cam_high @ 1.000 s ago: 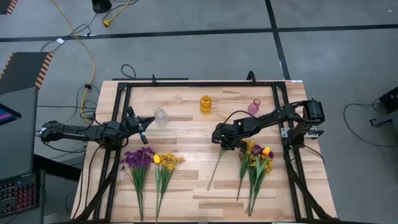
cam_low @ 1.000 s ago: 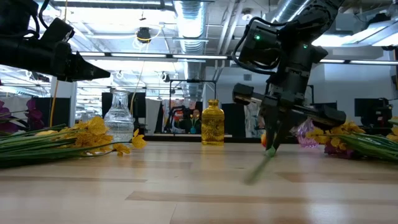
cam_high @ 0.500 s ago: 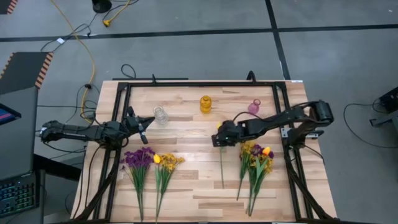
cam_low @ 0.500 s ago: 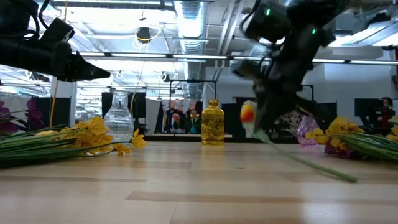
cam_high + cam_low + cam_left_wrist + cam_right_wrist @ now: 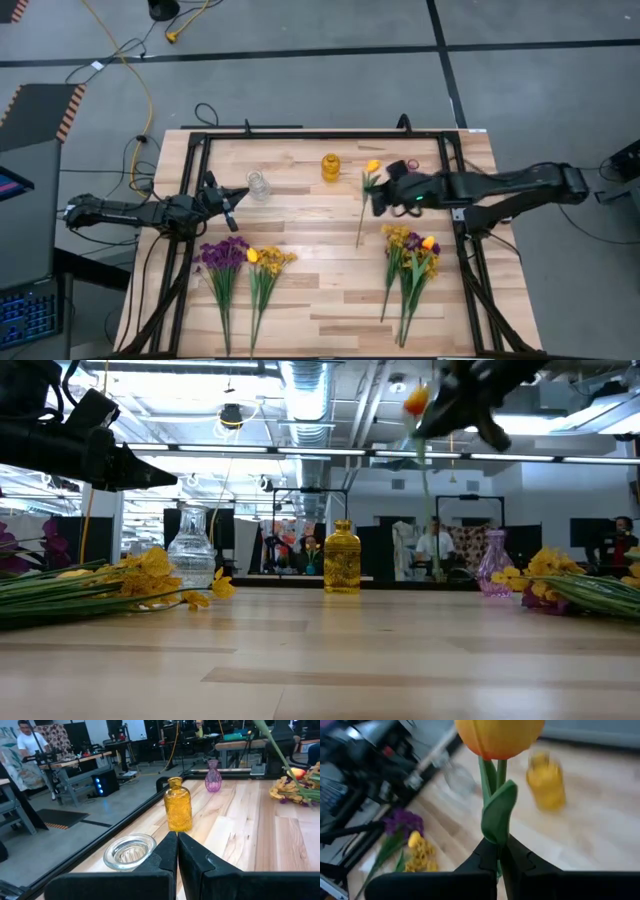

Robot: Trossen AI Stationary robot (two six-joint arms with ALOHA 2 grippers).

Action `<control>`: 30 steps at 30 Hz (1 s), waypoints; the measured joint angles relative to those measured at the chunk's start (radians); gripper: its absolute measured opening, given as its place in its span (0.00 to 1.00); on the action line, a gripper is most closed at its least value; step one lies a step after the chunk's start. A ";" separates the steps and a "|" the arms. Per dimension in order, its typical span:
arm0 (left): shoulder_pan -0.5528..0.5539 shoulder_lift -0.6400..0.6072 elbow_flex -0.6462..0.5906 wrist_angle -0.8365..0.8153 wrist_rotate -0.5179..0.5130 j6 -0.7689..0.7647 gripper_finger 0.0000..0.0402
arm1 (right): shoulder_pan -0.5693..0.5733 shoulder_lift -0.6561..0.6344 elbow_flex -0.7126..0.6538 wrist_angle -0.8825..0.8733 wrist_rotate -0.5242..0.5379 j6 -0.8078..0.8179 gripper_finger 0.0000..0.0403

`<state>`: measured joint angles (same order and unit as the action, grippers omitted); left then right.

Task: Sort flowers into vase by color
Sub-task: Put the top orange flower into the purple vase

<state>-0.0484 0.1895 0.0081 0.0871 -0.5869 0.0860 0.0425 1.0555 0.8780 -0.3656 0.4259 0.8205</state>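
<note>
My right gripper (image 5: 499, 854) is shut on a single orange-yellow tulip (image 5: 373, 166) and holds it high over the table's middle right, between the yellow vase (image 5: 330, 166) and the pink vase (image 5: 493, 572). My left gripper (image 5: 240, 192) is shut with nothing in it and points level at the clear vase (image 5: 259, 186) at the left. A purple bunch (image 5: 222, 255) and a yellow bunch (image 5: 266, 264) lie flat at the near left. A mixed pile of flowers (image 5: 412, 255) lies at the near right. My right gripper pinches the tulip's stem at its leaf (image 5: 496, 834), a short way below the blossom (image 5: 497, 735), between its two fingers (image 5: 481, 862). The fingers come from the table's right, slanting a little downward, across the stem. The tulip is lifted clear, blossom up, its stem (image 5: 431, 510) hanging below.
The three vases stand in a row near the table's far edge. A black frame (image 5: 300, 135) borders the tabletop. Bare wood lies in the middle between the two flower piles. People and benches show in the room beyond.
My right gripper has risen steeply, drawn back toward the table's far right and rolled about. The tulip, whose stem end trailed on the wood, is now lifted clear. It has swung round and hangs blossom up, stem down.
</note>
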 joint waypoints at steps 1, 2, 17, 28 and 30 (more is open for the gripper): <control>0.000 0.000 0.000 0.000 0.000 0.000 0.00 | 0.000 -0.030 0.000 0.000 0.017 -0.041 0.09; 0.000 0.000 0.000 0.000 0.000 0.000 0.00 | 0.000 -0.059 0.000 0.000 0.031 -0.086 0.09; 0.000 0.000 0.000 0.000 0.000 0.000 0.00 | -0.059 -0.340 0.001 0.000 0.265 -0.629 0.09; 0.000 0.000 0.000 0.000 0.000 0.000 0.00 | -0.193 -0.411 0.001 -0.002 0.379 -0.829 0.09; 0.000 0.000 0.000 0.000 0.000 0.000 0.00 | -0.213 -0.411 0.002 -0.016 0.386 -0.829 0.09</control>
<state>-0.0484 0.1895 0.0078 0.0869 -0.5869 0.0860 -0.1707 0.6449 0.8795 -0.3818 0.8117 -0.0086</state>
